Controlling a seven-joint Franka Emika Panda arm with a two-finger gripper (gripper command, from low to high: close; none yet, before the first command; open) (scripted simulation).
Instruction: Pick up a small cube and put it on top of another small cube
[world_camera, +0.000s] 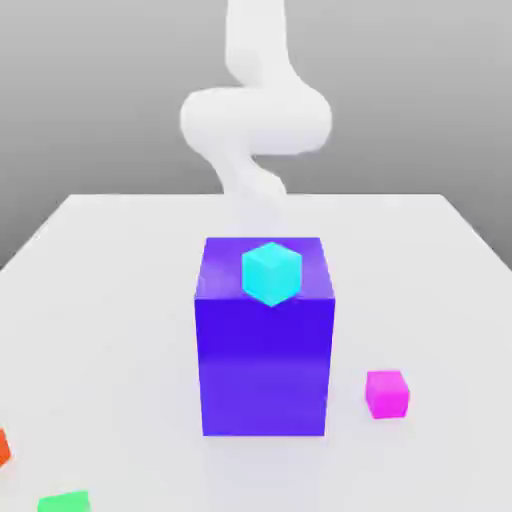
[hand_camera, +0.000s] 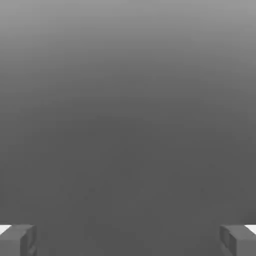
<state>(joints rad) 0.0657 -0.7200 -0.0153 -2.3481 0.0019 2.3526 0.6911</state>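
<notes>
Spreads flat as a smooth white tabletop (world_camera: 130, 300), probably for support; bends beyond as a white, rounded robot arm (world_camera: 256, 120). Stands upright as a large glossy blue block (world_camera: 264, 365), overlapped in view by a bright cyan cube (world_camera: 272, 274), contact unclear; lies near the exterior view's right as a matt-looking magenta cube (world_camera: 386, 395). Shows squared fingers (hand_camera: 27, 240) released, wide apart, likely readied for grasping.

Large blue block (world_camera: 264, 368) upright on white table (world_camera: 120, 320).
</notes>
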